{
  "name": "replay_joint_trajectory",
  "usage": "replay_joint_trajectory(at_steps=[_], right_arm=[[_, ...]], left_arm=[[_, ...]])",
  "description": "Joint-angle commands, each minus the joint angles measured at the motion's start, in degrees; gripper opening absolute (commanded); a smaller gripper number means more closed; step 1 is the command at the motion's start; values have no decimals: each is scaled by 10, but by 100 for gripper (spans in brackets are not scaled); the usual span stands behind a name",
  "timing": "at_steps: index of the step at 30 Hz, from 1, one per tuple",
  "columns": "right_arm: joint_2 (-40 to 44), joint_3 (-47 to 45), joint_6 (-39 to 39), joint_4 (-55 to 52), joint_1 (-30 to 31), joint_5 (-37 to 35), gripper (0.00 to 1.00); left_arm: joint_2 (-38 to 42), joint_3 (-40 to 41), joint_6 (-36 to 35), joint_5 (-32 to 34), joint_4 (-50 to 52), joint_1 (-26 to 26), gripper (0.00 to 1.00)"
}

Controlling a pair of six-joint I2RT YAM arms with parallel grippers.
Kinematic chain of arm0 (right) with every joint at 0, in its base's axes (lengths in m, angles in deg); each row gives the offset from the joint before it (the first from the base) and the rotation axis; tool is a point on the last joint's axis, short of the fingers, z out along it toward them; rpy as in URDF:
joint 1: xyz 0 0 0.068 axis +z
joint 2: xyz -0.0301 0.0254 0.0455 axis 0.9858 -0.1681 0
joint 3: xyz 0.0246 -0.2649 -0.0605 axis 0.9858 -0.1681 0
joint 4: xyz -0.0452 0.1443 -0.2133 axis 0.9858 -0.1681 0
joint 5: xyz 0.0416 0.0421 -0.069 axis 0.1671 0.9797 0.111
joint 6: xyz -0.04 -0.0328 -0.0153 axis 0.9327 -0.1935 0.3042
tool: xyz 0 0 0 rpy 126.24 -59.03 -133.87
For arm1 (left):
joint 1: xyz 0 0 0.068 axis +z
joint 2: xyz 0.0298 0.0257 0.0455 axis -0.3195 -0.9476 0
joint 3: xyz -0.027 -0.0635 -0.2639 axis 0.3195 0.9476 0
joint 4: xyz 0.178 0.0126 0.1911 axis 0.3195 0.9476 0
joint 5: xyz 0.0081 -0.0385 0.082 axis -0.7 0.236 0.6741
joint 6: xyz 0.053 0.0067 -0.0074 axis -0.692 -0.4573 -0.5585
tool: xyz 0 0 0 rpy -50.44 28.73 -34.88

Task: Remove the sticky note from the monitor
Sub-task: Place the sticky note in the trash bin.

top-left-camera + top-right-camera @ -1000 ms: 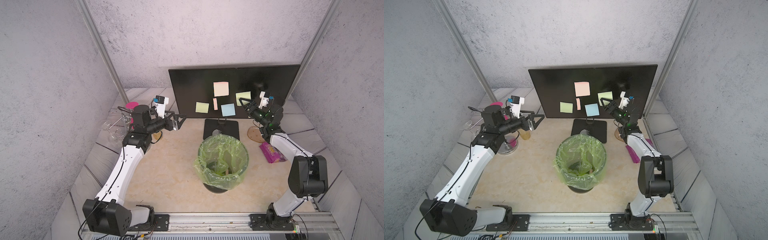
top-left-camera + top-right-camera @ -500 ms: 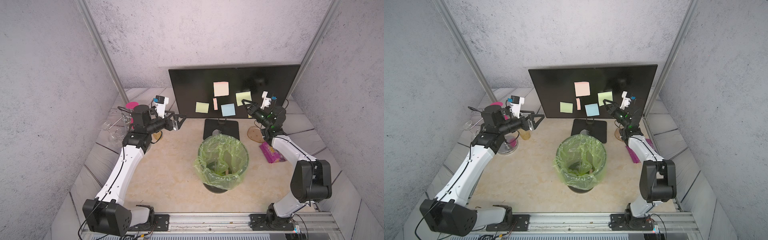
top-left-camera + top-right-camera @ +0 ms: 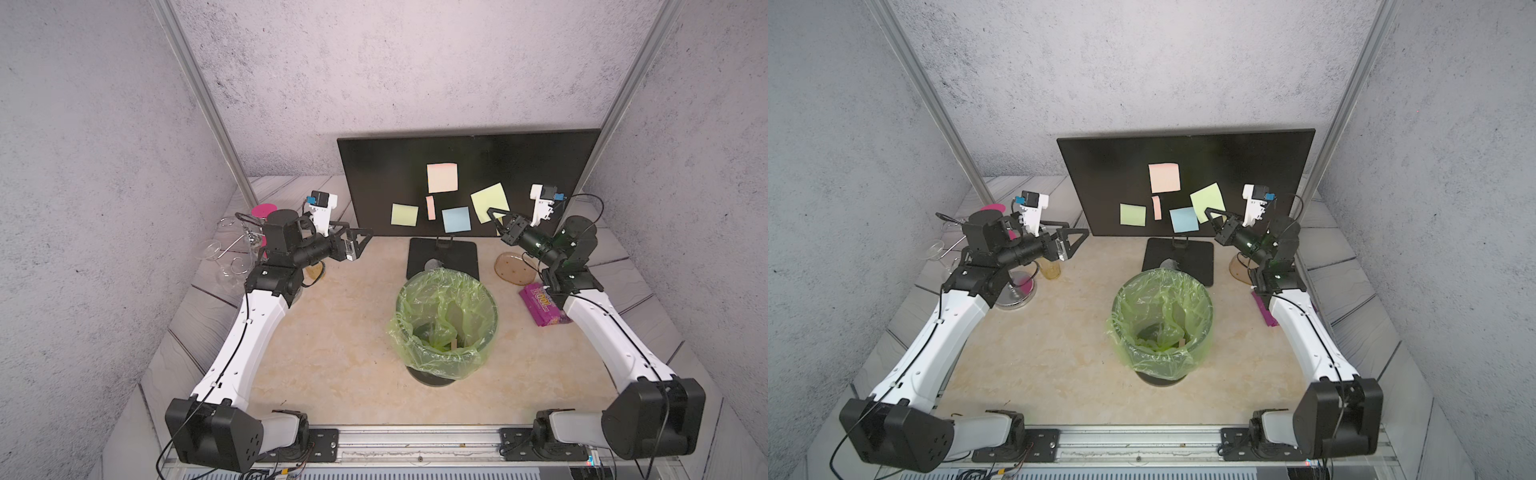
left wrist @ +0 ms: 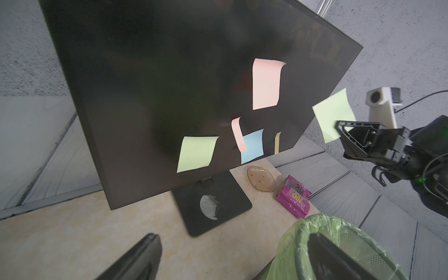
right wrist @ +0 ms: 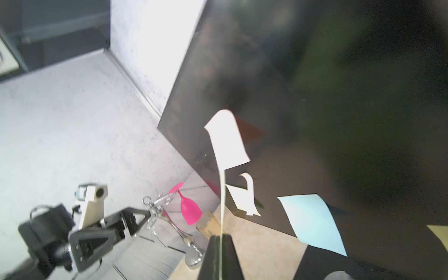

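Your right gripper (image 3: pixel 493 212) pinched the yellow-green sticky note (image 3: pixel 490 199) at its low corner, right of the frame's middle, before the monitor (image 3: pixel 386 174). The note looked lifted off the screen, maybe. Your left gripper (image 3: pixel 360 244) was spread wide, middle left.

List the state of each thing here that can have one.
right gripper, shut on the yellow-green note
yellow-green note, pinched by a corner, clear of the screen
left gripper, open, empty
monitor, upright, screen dark, other notes stuck on it
bin, upright, open, lined with a green bag
pink goblet, hanging upside down on the wire rack
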Motion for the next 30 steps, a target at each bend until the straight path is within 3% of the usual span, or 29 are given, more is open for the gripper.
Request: replay_joint_trajectory(at_steps=[1, 4, 10, 12, 15, 18, 23, 25, 30], right_arm=[[38, 53, 209, -253, 55, 46, 0], [55, 92, 331, -412, 112, 43, 0], [97, 92, 432, -574, 148, 18, 0], [98, 97, 459, -617, 153, 6, 9], [102, 99, 469, -627, 155, -16, 42], [119, 88, 420, -568, 155, -55, 62], [149, 73, 331, -472, 133, -172, 74], [144, 69, 285, -451, 81, -181, 75], [118, 2, 121, -319, -82, -126, 79]], left_arm=[[-4, -20, 9, -13, -12, -4, 100], [-7, -21, 16, -16, -17, -4, 100], [-6, -23, 10, -12, -12, -4, 100], [-9, -23, 13, -13, -15, -4, 100], [-13, -24, 16, -17, -15, -4, 100], [-11, -22, 14, -16, -13, -4, 100], [-7, -25, 7, -15, -2, -4, 100], [-5, -25, 6, -14, -1, -4, 100], [-2, -25, 6, -17, 2, -4, 100]])
